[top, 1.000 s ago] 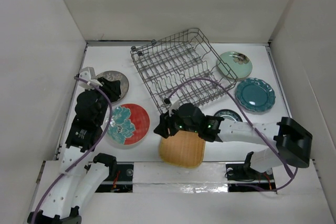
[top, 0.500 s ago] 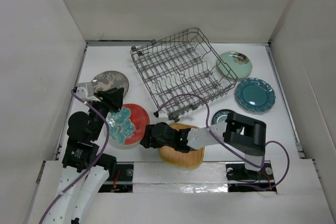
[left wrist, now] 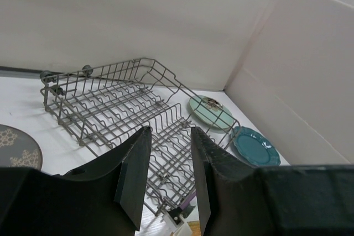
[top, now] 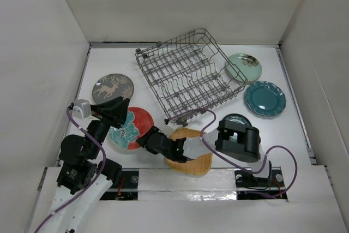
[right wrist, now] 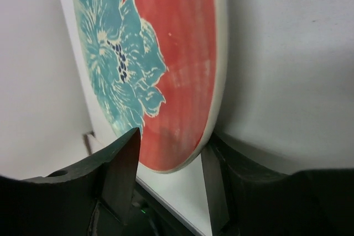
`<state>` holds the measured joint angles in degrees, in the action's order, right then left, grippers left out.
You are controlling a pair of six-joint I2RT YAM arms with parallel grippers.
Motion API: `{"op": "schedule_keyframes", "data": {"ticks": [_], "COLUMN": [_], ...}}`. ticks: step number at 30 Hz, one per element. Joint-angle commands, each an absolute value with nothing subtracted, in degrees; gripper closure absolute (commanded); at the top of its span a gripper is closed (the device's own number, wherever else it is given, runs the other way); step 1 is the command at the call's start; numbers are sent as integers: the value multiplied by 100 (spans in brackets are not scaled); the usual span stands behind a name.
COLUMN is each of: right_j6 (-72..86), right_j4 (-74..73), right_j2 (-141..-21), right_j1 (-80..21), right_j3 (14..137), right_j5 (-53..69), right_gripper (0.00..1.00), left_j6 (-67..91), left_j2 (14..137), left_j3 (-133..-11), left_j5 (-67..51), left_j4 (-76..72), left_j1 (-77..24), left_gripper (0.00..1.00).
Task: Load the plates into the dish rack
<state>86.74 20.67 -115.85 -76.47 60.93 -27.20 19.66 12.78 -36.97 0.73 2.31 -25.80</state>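
Dish rack: bare of plates. Red flowered plate: flat on the tabletop off the rack's near-left corner, not yet loaded. Right hand: half-open, jaws either side of that plate's rim, closing for a grasp. Left hand: partly open, empty, raised left of the rack, probably keeping clear.

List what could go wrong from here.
1. The right gripper has its open jaws either side of the red plate's rim. The plate lies flat on the table, so closing may shove it rather than grip it.
2. The left gripper hovers open over the same plate, so the two grippers could collide.
3. The right arm's purple cable loops beside the dish rack's near corner and might snag.
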Motion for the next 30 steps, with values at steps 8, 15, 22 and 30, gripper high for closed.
{"op": "schedule_keyframes", "data": {"ticks": [8,15,22,30], "right_j6": [9817,8914,6861,4862], "right_j4": [1705,1609,2002,2567], "right_j2": [-12349,-11735,-10504,-8931], "right_j1": [-7787,-8120,-8314,-7937], "right_j3": [6548,6434,6188,5959], "right_j5": [-3199,-3708,-4368,-3912], "right_gripper": [78,100,100,100], "left_j6": [1846,1846,1775,1565], "left_j2": [941,905,896,993], "left_j3": [-3691,-3683,-3691,-3928], "left_j5": [237,229,439,905], "left_j4": [-9,-9,-9,141], "left_j1": [-2769,-2769,-2769,-2769], "left_gripper": [68,68,68,68]}}
